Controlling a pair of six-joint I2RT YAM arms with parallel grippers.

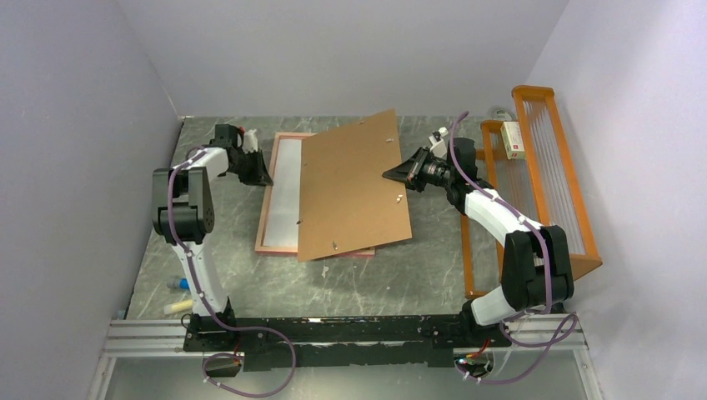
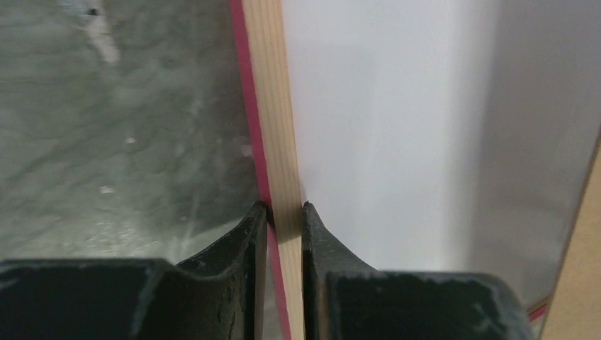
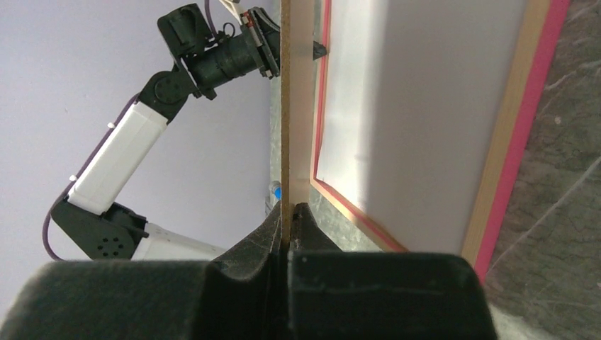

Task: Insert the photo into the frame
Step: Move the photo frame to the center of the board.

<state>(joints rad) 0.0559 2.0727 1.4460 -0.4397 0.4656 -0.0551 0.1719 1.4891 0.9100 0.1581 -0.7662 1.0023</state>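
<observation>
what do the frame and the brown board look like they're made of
The frame looks like pale wood: straight grain runs along its back rail, and its front edge is pink, likely painted. The brown board is probably hardboard or fibreboard: thin, flat, matte brown, no visible grain.

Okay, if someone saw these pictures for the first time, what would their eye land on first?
First, the big brown backing board mid-table, held askew over the frame by the right gripper, which is clamped on its right edge. Next, the strip of white photo back showing inside the frame, whose left rail the left gripper pinches. Then the bright orange wire rack along the right wall.
</observation>
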